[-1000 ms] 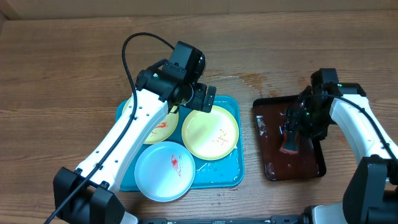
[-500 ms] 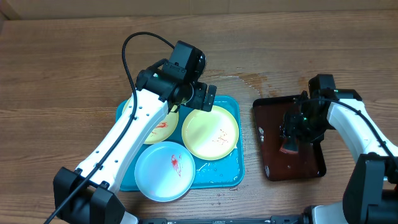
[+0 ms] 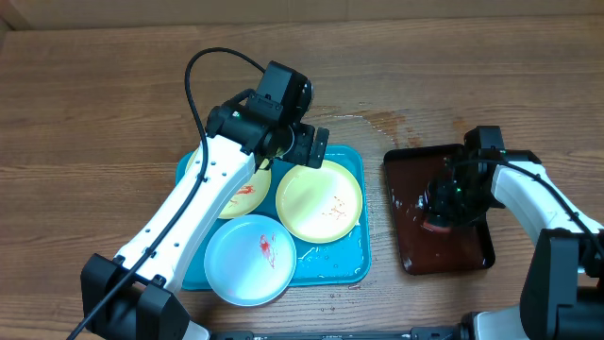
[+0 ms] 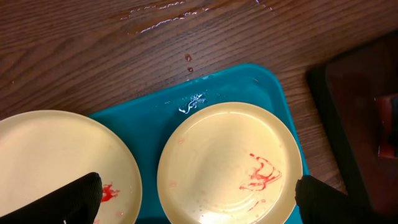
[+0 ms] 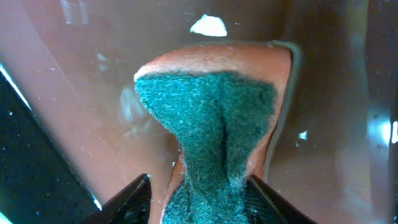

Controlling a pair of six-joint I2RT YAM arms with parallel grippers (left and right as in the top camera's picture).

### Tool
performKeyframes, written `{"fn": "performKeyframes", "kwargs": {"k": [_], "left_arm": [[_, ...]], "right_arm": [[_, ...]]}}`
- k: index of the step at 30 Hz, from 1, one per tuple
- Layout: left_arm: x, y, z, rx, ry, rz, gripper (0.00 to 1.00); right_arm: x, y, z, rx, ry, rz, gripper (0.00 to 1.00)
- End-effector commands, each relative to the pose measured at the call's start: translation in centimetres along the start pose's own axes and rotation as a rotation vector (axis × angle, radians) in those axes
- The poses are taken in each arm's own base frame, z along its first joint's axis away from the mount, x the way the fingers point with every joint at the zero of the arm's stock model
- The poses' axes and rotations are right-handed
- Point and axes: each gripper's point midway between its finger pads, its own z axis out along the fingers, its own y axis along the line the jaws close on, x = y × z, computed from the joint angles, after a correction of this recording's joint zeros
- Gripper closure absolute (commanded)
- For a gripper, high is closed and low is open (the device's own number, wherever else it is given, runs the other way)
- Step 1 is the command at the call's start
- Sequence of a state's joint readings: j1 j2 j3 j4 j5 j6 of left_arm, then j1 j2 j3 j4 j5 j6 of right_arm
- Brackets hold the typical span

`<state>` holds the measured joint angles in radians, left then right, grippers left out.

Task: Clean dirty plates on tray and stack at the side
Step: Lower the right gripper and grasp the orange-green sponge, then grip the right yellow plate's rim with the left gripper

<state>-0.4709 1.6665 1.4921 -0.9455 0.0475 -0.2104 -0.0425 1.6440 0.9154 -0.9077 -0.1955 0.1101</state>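
Three plates lie on the turquoise tray [image 3: 354, 263]: a pale yellow plate [image 3: 321, 200] with red smears, a second yellow plate [image 3: 247, 191] partly under my left arm, and a blue-white plate [image 3: 250, 260] with a red smear. My left gripper [image 3: 294, 151] hovers open above the two yellow plates. In its wrist view its fingertips flank the right yellow plate [image 4: 227, 162] without touching it. My right gripper [image 3: 442, 212] is down in the dark tray, shut on a green-and-orange sponge [image 5: 211, 118] that buckles between the fingers.
The dark reddish-brown tray [image 3: 415, 179] with a black rim sits to the right of the turquoise one and looks wet. Spilled water [image 3: 377, 120] glistens on the wooden table behind the trays. The left yellow plate [image 4: 56, 162] also shows a red smear.
My right gripper has sunk a little lower over the sponge and its jaws have closed in on it. The left arm and the plates have not moved.
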Motion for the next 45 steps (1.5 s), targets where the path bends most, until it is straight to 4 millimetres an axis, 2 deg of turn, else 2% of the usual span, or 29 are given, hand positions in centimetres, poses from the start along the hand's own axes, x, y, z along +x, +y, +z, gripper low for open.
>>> {"fn": "performKeyframes", "kwargs": {"k": [1, 3, 4, 14, 16, 19, 22, 25, 26, 27, 28, 31, 33, 34, 35, 37, 38, 40, 44, 45], "left_arm": [[-0.9, 0.0, -0.9, 0.000, -0.035, -0.003, 0.00], [-0.9, 0.0, -0.9, 0.000, -0.035, -0.003, 0.00], [-0.9, 0.0, -0.9, 0.000, -0.035, -0.003, 0.00], [-0.7, -0.1, -0.9, 0.003, -0.027, -0.003, 0.00], [-0.8, -0.1, -0.9, 0.002, -0.030, -0.003, 0.00], [-0.8, -0.1, -0.9, 0.004, -0.031, -0.003, 0.00], [-0.7, -0.3, -0.9, 0.010, -0.029, -0.005, 0.00], [-0.6, -0.3, -0.9, 0.011, -0.024, -0.005, 0.00], [-0.6, -0.3, -0.9, 0.011, -0.025, -0.006, 0.01], [-0.7, -0.3, -0.9, 0.011, -0.026, -0.005, 0.06], [-0.8, -0.3, -0.9, 0.012, -0.030, -0.005, 0.00], [-0.8, -0.3, -0.9, 0.011, -0.031, -0.005, 0.00], [-0.8, -0.3, -0.9, 0.011, -0.030, -0.005, 0.18], [-0.8, -0.3, -0.9, 0.011, -0.031, -0.005, 0.41], [-0.8, -0.3, -0.9, 0.011, -0.031, -0.005, 0.41], [-0.6, -0.2, -0.7, 0.006, -0.025, -0.005, 0.10], [-0.4, -0.1, -0.4, 0.004, -0.015, -0.005, 0.25], [0.3, 0.1, 0.5, -0.006, 0.013, -0.008, 0.70], [3.4, 0.7, 2.6, -0.024, 0.118, -0.061, 0.66], [4.5, 0.4, 3.1, 0.001, 0.152, -0.063, 0.59]], "right_arm": [[-0.8, 0.2, 0.1, -0.013, -0.031, -0.002, 0.72], [-1.3, 0.1, 0.1, -0.006, -0.053, 0.024, 0.92], [-1.5, 0.1, 0.1, -0.008, -0.060, 0.037, 0.96], [-1.3, 0.0, -0.1, 0.001, -0.057, 0.090, 0.96], [-1.6, 0.5, -1.1, -0.007, -0.081, 0.078, 0.96], [-2.0, 1.5, -3.8, -0.015, -0.120, 0.056, 0.96], [-1.7, 2.9, -6.2, -0.058, -0.137, 0.039, 0.96], [-1.4, 3.3, -8.1, -0.069, -0.158, 0.056, 0.96], [-1.4, 3.4, -8.6, -0.072, -0.168, 0.057, 0.96], [-1.3, 3.5, -9.2, -0.075, -0.176, 0.060, 0.96], [-1.0, 3.5, -9.4, -0.076, -0.172, 0.090, 0.96], [-0.7, 2.9, -8.8, -0.052, -0.156, 0.116, 0.96], [-0.7, 2.5, -7.9, -0.039, -0.157, 0.118, 0.96], [-0.7, 2.2, -7.2, -0.029, -0.155, 0.125, 0.96], [-0.7, 2.0, -6.6, -0.026, -0.152, 0.138, 0.96], [-0.4, 1.6, -5.0, -0.020, -0.128, 0.157, 0.96], [-0.1, 1.3, -4.1, -0.013, -0.106, 0.166, 0.96], [0.3, 1.0, -3.0, -0.006, -0.079, 0.189, 0.96], [0.3, 0.7, -2.0, -0.001, -0.066, 0.192, 0.96], [0.3, 0.7, -1.8, -0.001, -0.063, 0.193, 0.96]]}}
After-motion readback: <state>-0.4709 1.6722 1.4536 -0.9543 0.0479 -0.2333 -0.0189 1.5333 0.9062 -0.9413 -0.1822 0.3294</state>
